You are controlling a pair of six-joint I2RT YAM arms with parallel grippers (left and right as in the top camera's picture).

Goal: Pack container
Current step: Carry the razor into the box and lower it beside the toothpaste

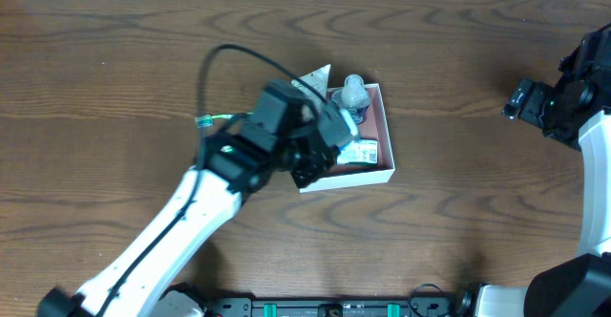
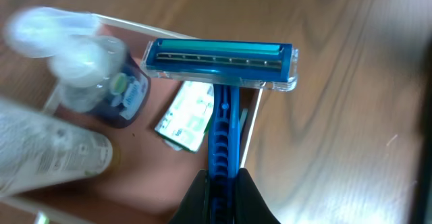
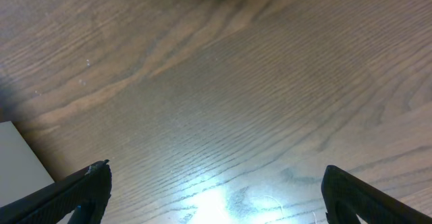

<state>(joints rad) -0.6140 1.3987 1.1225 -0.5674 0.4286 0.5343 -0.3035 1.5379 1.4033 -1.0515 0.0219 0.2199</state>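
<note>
The container (image 1: 384, 169) is a shallow white box with a reddish-brown inside at mid-table. In the left wrist view (image 2: 223, 143) it holds a clear pump bottle (image 2: 101, 75) with dark blue liquid, a white tube (image 2: 47, 153) and a small green-and-white packet (image 2: 189, 116). The bottle (image 1: 353, 95) and packet (image 1: 361, 151) also show overhead. My left gripper (image 2: 223, 187) is shut on the handle of a blue razor (image 2: 223, 62), held above the box. My left arm (image 1: 286, 136) covers the box's left part. My right gripper (image 3: 216, 190) is open and empty over bare table at the far right (image 1: 520, 97).
A small green object (image 1: 205, 120) lies on the wooden table (image 1: 458, 212) left of the left arm. A pale flat corner (image 3: 20, 156) shows at the left edge of the right wrist view.
</note>
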